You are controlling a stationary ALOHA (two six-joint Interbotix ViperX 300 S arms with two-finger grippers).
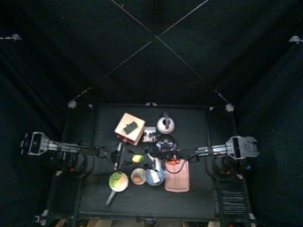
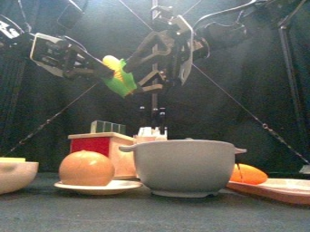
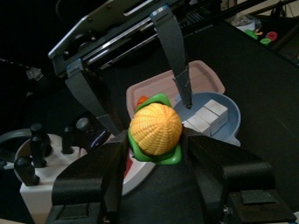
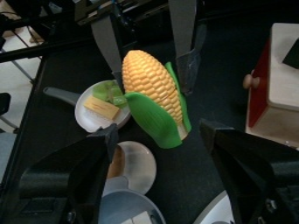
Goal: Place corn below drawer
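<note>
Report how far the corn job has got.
Done: the corn is up off the table. In hand: it hangs in mid-air in the left end effector. Left: carry it to the spot below the drawer, set it down there and let go.

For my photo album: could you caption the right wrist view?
Corn held in the air between black fingers, above small dishes.

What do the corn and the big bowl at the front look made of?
The corn: probably moulded plastic, with very even yellow kernels and a smooth, bright green husk. The bowl: matte pale grey, either plastic or ceramic; the look leaves it open.
</note>
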